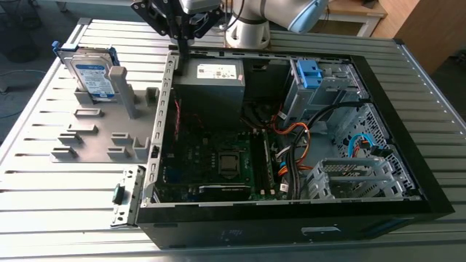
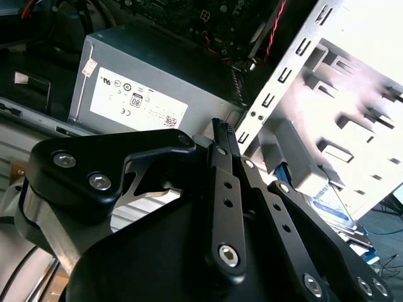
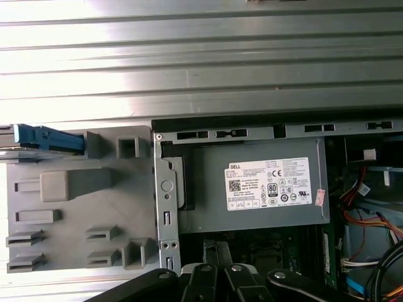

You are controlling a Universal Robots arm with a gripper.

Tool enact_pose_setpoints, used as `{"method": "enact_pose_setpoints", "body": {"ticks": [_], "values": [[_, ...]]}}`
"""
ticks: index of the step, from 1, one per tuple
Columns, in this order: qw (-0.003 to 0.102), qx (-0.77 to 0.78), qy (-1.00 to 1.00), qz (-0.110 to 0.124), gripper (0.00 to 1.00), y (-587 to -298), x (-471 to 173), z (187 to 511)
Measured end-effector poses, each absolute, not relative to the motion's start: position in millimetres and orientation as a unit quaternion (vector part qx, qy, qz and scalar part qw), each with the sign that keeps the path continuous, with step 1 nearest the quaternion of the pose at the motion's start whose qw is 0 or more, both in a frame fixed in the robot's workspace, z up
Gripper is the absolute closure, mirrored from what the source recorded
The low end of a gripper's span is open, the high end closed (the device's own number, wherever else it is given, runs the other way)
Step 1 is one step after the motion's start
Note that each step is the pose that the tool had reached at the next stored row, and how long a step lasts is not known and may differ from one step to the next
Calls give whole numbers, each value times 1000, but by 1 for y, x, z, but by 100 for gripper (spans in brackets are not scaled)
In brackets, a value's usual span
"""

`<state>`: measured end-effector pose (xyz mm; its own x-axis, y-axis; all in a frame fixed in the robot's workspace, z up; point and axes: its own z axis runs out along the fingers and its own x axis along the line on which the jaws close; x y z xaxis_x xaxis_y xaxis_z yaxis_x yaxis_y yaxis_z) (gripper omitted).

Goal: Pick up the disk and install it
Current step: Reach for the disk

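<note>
1. One ribbed metal table [image 1: 58,218] carries everything in the exterior view.
2. Nearest, from six to three o'clock in that view, lies one open computer case [image 1: 291,221]. It lies on its side, with its motherboard [image 1: 218,158] showing.
3. At nine o'clock, touching the case's edge, sits one grey holder plate [image 1: 102,139].
4. The one disk [image 1: 93,76] stands upright on its edge in the holder's far slot, at ten o'clock. Its blue bracket shows edge-on in the first wrist view [image 3: 44,137].
5. Inside the case, one grey power supply [image 1: 215,82] sits at twelve o'clock, and one drive cage [image 1: 324,93] at one o'clock.
6. The one end effector [image 1: 178,46] hangs over the case's far edge just beside the power supply. It is clenched on nothing and well apart from the disk.
7. Farthest off are the arm's base [image 1: 248,30] at twelve and wooden furniture [image 1: 429,27] at two.
</note>
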<state>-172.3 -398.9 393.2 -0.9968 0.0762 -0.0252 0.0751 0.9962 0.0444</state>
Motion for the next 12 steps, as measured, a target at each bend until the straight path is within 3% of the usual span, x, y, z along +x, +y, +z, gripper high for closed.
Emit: {"method": "enact_pose_setpoints", "body": {"ticks": [12], "values": [[13,38,999,22,89,-399,-182,393]]}}
